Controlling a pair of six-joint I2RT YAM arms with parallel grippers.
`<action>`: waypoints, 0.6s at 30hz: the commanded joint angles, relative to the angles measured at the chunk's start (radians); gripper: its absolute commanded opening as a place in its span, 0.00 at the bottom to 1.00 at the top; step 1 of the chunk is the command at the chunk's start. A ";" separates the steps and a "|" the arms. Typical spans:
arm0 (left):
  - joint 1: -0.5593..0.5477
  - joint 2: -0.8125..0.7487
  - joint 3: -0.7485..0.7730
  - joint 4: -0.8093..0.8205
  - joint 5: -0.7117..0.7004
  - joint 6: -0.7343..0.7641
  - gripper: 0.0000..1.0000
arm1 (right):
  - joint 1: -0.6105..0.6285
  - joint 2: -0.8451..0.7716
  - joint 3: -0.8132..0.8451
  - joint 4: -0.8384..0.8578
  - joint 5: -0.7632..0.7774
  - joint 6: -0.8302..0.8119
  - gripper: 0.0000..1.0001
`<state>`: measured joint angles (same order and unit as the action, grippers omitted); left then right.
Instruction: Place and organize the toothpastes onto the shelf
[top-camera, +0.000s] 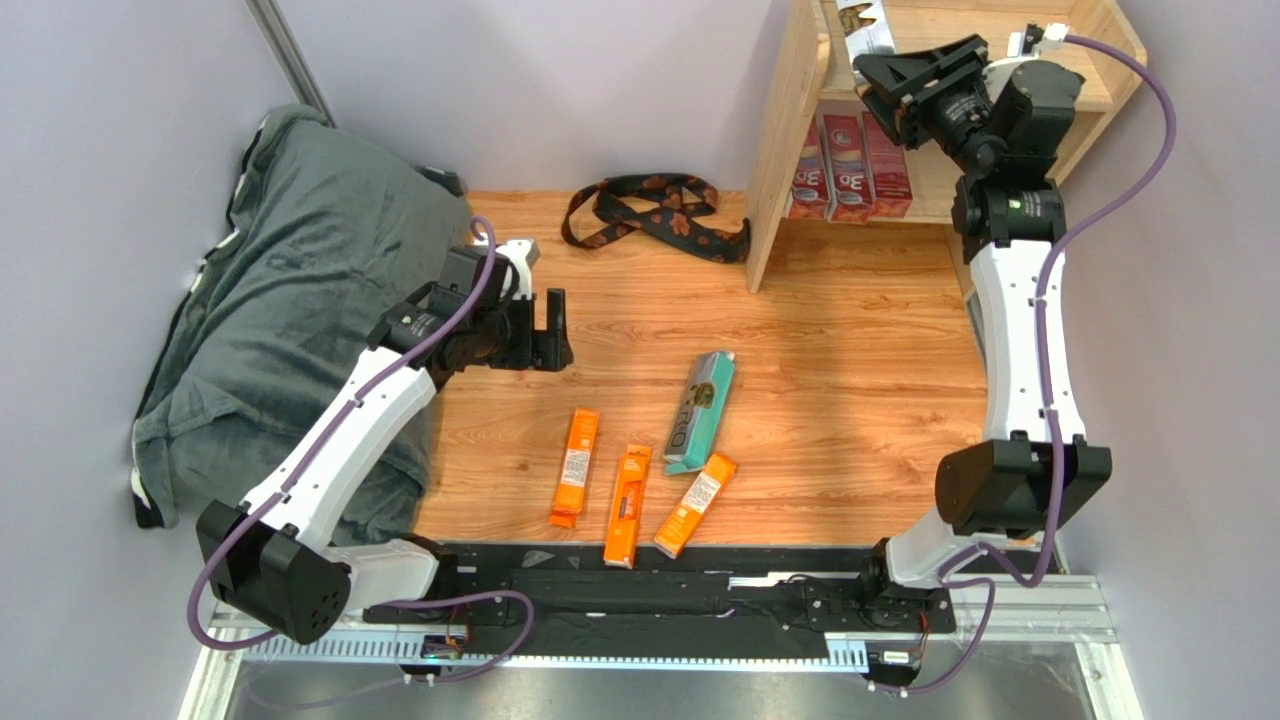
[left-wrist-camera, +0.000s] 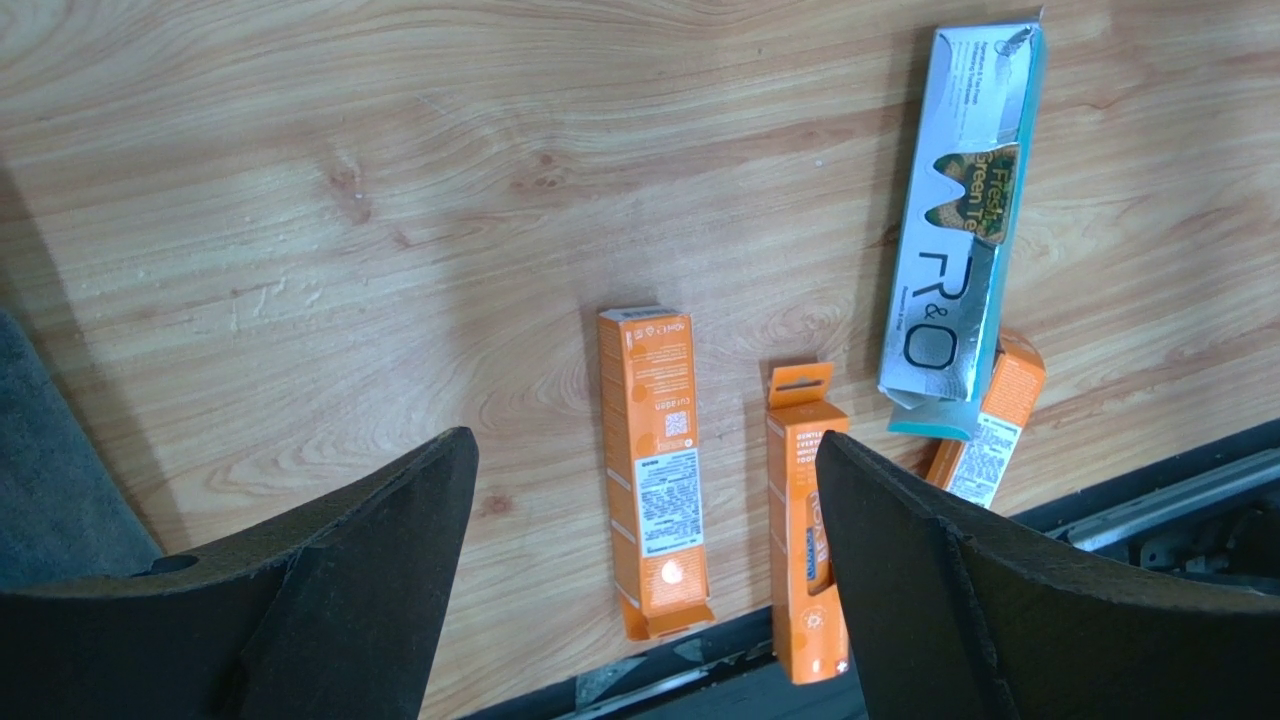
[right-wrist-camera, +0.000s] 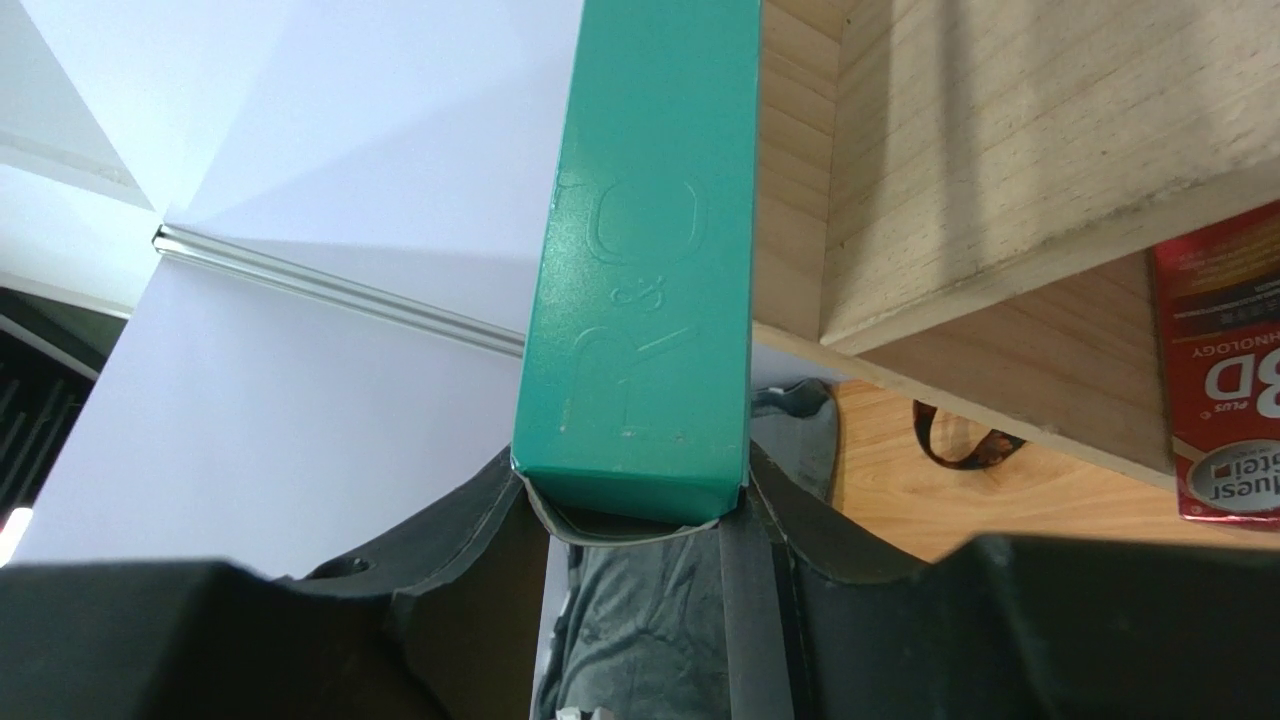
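Observation:
My right gripper (right-wrist-camera: 639, 518) is shut on the end of a teal toothpaste box (right-wrist-camera: 646, 255), held up beside the wooden shelf (right-wrist-camera: 962, 165). In the top view that gripper (top-camera: 887, 68) is at the shelf's (top-camera: 789, 135) upper tier, and the teal box is mostly hidden. Dark red "3D" boxes (top-camera: 842, 168) stand on the lower tier; one (right-wrist-camera: 1225, 375) also shows in the right wrist view. On the table lie a silver-white box (top-camera: 702, 408) and three orange boxes (top-camera: 574, 467), (top-camera: 628, 504), (top-camera: 694, 504). My left gripper (left-wrist-camera: 646, 450) hovers open above the orange boxes (left-wrist-camera: 654, 450), holding nothing.
A black-and-brown strap (top-camera: 654, 210) lies on the table left of the shelf. A dark grey cloth (top-camera: 286, 300) is heaped along the left side, under the left arm. A black rail (top-camera: 676, 578) runs along the near edge, close to the orange boxes.

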<state>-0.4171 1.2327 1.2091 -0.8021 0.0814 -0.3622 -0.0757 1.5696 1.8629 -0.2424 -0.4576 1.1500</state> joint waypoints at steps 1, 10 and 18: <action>0.000 -0.010 -0.005 0.026 -0.002 0.022 0.92 | 0.002 0.064 0.079 0.101 -0.065 0.102 0.24; 0.000 -0.016 -0.039 0.035 0.008 0.011 0.92 | 0.002 0.125 0.102 0.072 -0.036 0.142 0.25; 0.000 -0.036 -0.063 0.043 0.012 0.009 0.92 | 0.002 0.173 0.098 0.068 -0.118 0.165 0.35</action>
<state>-0.4171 1.2312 1.1580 -0.7876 0.0814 -0.3607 -0.0776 1.7344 1.9255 -0.2096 -0.4995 1.2903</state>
